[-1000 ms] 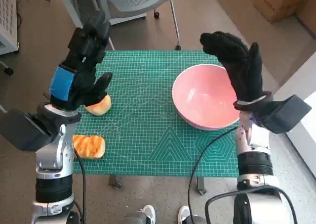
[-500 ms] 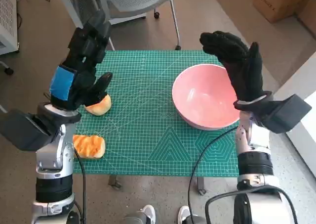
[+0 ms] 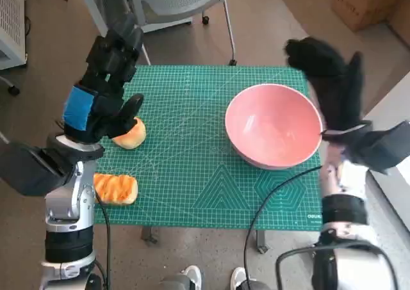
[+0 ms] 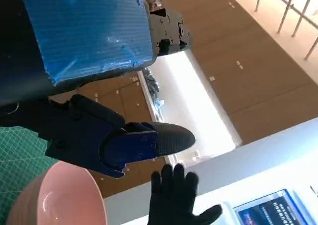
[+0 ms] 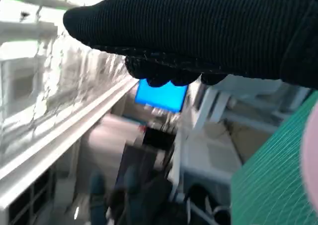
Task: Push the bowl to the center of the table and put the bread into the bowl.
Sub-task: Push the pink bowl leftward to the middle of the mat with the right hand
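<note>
My right hand (image 3: 330,85) has swung out past the table's right edge since half a second ago; it was over the bowl's far right rim, and now it hangs outside it, released, fingers apart, gripping nothing. I read that as lining up to push from the outer side. The bowl (image 3: 273,125) sits toward the right edge of the table (image 3: 192,175) and looks unmoved, so the push isn't done. My left hand (image 3: 106,88) has kept its place above the left edge, fingers spread, empty. One bread (image 3: 130,134) lies just under it, partly hidden by the thumb; another bread (image 3: 116,189) lies near the front left corner. The right wrist view is blurred, and I can't tell whether the glove touches the rim.
</note>
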Controlling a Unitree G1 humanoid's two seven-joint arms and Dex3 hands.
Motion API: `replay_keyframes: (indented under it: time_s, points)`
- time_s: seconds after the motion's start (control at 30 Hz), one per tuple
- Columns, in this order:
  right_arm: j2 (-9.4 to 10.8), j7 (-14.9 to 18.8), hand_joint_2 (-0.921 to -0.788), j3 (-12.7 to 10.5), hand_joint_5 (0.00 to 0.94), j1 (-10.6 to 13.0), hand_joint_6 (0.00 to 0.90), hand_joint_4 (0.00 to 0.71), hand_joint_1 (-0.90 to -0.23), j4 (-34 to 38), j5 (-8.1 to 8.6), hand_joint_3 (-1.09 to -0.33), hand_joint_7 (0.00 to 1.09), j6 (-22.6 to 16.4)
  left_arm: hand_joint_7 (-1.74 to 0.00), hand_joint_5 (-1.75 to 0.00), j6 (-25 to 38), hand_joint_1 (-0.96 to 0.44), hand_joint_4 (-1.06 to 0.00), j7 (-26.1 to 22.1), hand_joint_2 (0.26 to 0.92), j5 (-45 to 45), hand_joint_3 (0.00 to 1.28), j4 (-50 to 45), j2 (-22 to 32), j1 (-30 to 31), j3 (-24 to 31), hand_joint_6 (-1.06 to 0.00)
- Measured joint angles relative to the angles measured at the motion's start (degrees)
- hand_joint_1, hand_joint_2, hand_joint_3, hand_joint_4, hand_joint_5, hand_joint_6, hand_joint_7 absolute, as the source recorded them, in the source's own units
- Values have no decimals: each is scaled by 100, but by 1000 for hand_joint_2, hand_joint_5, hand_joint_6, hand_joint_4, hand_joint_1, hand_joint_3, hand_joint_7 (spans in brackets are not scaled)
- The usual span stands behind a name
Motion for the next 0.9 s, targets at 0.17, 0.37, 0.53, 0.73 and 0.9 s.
replay_keyframes:
  time_s: [0.17, 0.37, 0.53, 0.73, 0.9]
  points:
    - [-265, -956, -921, 13, 3, -171, 302, 162, -700, 500, -470, -693, 13, -181, -276, -5, -49, -685, -20, -2, 921, -2, 444, 4, 0, 25, 1, 1]
    - [-520, -1931, -921, 83, 0, -273, 292, 117, -682, 1011, -972, -737, 7, -86, -279, -4, -98, -687, -19, 1, 921, 2, 444, 28, -1, 66, 0, 1]
    - [-621, -2405, -921, 115, 1, -279, 288, 112, -643, 1298, -1156, -773, 5, 140, -286, -4, -128, -699, -21, 7, 921, 6, 445, 39, -1, 107, 3, 1]
    - [-639, -2687, -921, 108, 1, -282, 267, 103, -666, 1538, -1262, -772, 1, 596, -294, -4, -131, -699, -21, 35, 921, 18, 447, 39, 0, 119, 13, 1]
    - [-601, -2667, -921, 15, 3, -278, 222, 45, -667, 1673, -1266, -764, 0, 1042, -304, -4, -125, -704, -21, 71, 921, 18, 439, 27, 8, 152, 46, 1]
